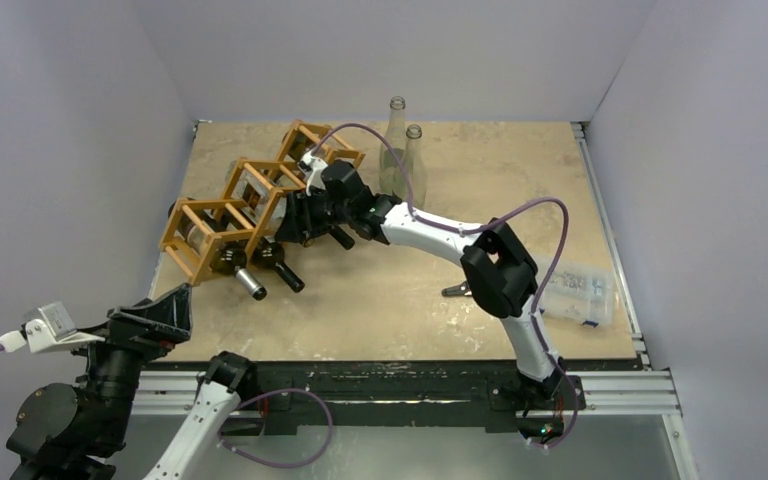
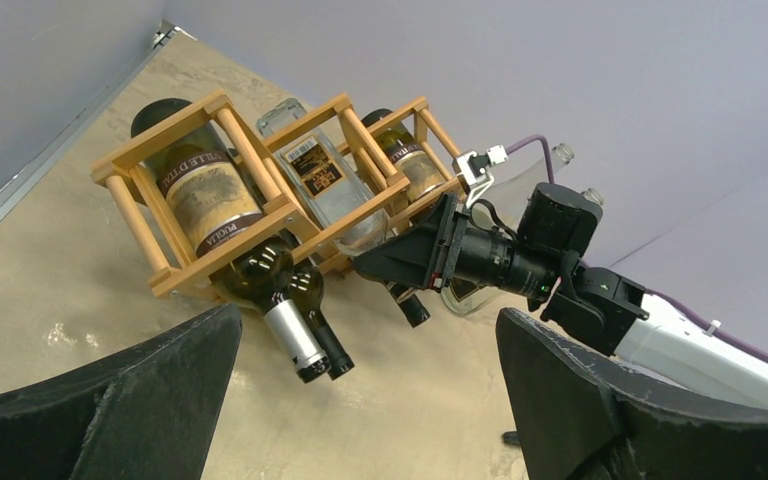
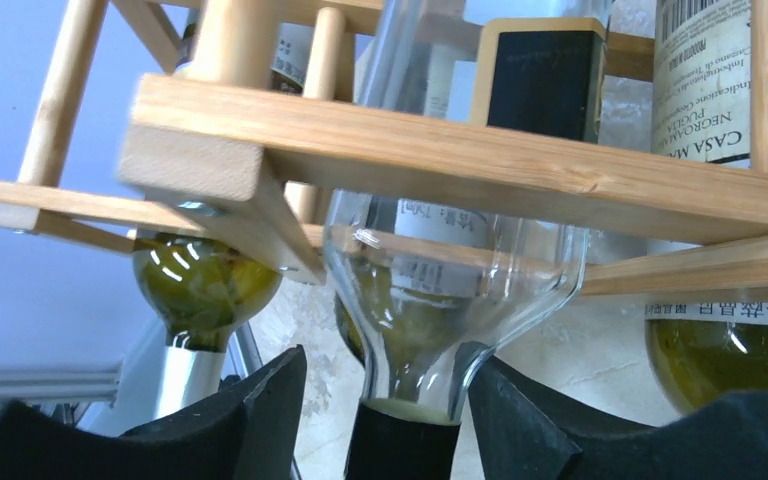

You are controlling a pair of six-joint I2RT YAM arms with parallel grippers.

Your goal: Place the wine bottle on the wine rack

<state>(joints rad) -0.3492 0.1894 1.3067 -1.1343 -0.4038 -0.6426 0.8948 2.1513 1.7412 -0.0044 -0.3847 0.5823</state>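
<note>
Right wrist shows right tool (image 3: 388,360) apart astride clear bottle (image 3: 450,290), its cap cropped; left tool (image 2: 368,312) apart.

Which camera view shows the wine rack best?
The left wrist view: the wine rack appears almost whole, with its bars and bottles clear. The top external view shows it smaller and partly hidden. The right wrist view shows only a few bars, very close.

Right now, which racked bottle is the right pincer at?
The clear glass bottle, its black-capped neck inside the right pincer; the bottles beside it are green.
</note>
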